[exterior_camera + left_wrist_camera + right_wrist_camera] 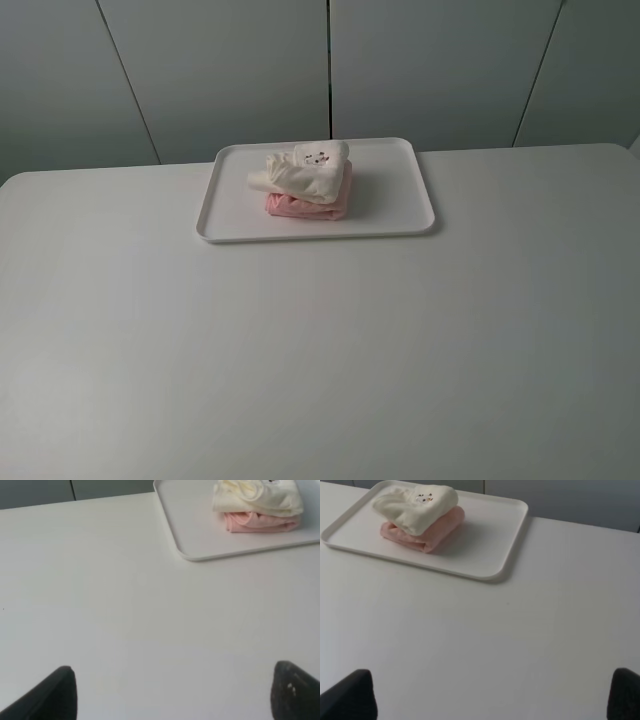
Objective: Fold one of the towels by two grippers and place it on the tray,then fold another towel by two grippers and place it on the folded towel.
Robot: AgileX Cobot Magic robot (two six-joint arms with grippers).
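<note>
The left tool (172, 692) shows only as two dark fingertips at the edge of its wrist view, set wide apart with nothing between them. The right tool (492, 695) looks the same in its own wrist view: spread and empty. Neither appears in the high view, so both seem to sit back near the front edge of the surface (320, 350), well apart from the load.

Beyond them the white tray (225, 205) lies near the far edge of the surface, about midway along it. On the tray the pink towel (300, 207) lies folded at the bottom, and the cream towel (305, 175) rests on top of it, which suggests both folds and both placements are done.

The risk left lies in the stack itself. The cream towel sits skewed, with a loose flap overhanging the pink one toward the tray's left side, and its fold looks puffy rather than flat. A knock to the tray or surface, or a tool brushing past, could let it slide off or spring open.

No brand or readable writing shows. The cream towel carries only a small embroidered face or animal motif (424, 498), too small to make out further.
</note>
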